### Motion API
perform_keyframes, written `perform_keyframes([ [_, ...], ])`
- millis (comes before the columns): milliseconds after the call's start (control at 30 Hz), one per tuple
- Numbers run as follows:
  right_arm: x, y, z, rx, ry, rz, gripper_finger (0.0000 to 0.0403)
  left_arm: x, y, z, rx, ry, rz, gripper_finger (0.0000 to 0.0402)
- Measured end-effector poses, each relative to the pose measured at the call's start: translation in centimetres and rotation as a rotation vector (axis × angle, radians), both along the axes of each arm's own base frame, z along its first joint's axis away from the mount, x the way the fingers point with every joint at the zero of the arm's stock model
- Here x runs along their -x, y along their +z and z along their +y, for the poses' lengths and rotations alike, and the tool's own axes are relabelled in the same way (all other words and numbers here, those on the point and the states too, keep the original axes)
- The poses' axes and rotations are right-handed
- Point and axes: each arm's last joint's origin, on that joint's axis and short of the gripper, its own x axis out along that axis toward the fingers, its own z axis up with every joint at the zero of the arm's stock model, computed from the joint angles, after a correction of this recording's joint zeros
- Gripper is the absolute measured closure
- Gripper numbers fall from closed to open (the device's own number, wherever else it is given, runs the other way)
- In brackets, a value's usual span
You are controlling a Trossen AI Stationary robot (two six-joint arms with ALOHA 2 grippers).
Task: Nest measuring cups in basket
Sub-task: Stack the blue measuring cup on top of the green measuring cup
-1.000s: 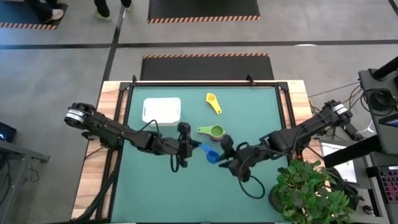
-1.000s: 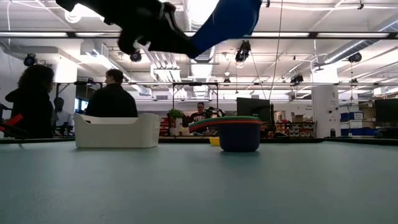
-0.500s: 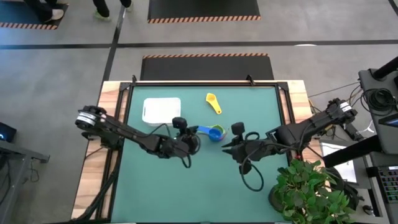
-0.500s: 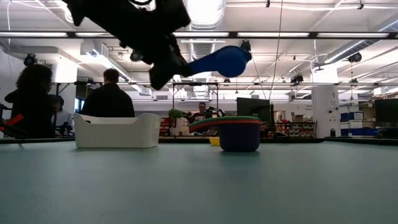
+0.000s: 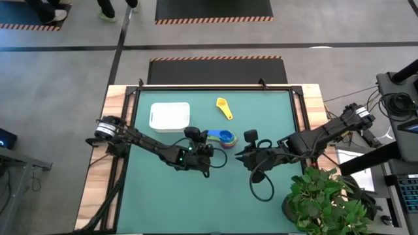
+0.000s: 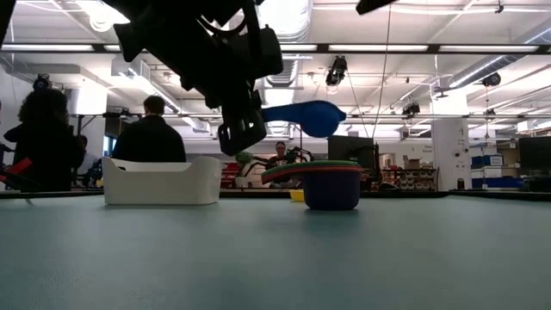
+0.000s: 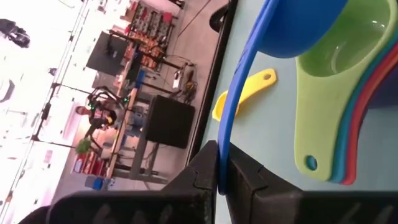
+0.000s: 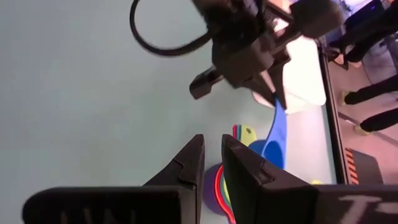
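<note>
My left gripper (image 5: 206, 141) is shut on a blue measuring cup (image 6: 306, 116), which hovers just above a stack of nested cups (image 6: 331, 185). The stack stands on the table's middle, with a green cup (image 7: 339, 62) on top and red and dark rims beneath it. A yellow cup (image 5: 224, 108) lies alone toward the far edge. The white basket (image 5: 170, 116) stands far left of the stack. My right gripper (image 5: 240, 155) waits just right of the stack, slightly open and holding nothing. My left gripper pinches the blue cup's flat handle near its free end (image 7: 219, 163) between its two fingers. It comes from the table's left side, slanting down. The cup is lifted clear and about level, its bowl (image 7: 298, 25) over the green cup.
Wooden table edges frame the green mat (image 5: 163, 196), which is bare toward the near edge. A potted plant (image 5: 326, 202) stands at the near right corner. People sit in the room beyond the far edge (image 6: 153, 129).
My left gripper carried the blue cup toward the far edge and down, from high over the near middle to just above the stack. The cup turned from steeply tipped to about level. My right gripper drew back slightly toward the far right.
</note>
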Motion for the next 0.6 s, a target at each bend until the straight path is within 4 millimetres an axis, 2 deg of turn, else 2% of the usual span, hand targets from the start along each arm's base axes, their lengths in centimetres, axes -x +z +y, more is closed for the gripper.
perform_keyframes([
  [233, 0.12, -0.86, -0.05, -0.014, -0.021, 0.02, 0.036, -0.09, -0.19, -0.09, 0.05, -0.031, -0.008, 0.0401],
  [600, 0.13, -0.97, -0.06, -0.028, -0.034, 0.021, 0.036, -0.23, -0.45, -0.19, 0.126, -0.081, -0.009, 0.0401],
])
